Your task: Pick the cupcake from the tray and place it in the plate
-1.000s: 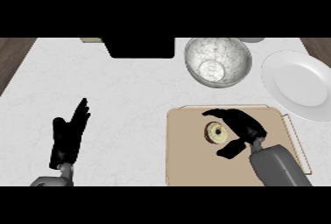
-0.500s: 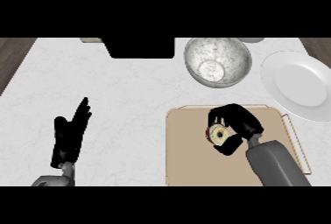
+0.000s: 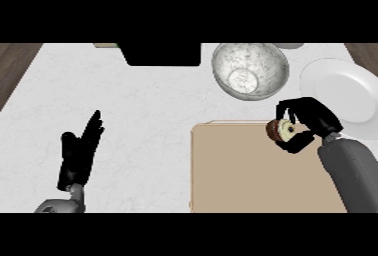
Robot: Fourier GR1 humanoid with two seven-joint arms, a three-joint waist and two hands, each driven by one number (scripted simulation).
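Tan tray (image 3: 244, 175), white plate (image 3: 343, 92), grey mottled bowl (image 3: 249, 70), brown cupcake (image 3: 279, 130).

The tray (image 3: 244, 175) is placed on the table (image 3: 140, 95), at the near right part. Behind the tray a bowl (image 3: 249, 70) is found, and the plate (image 3: 347, 90) is set to the right of the bowl, at the right edge. The cupcake (image 3: 278, 130) is held by the right robot hand (image 3: 306, 122) over the far right corner of the tray, near the plate. The left robot hand (image 3: 80, 155) is seen at the near left, well apart from the tray.
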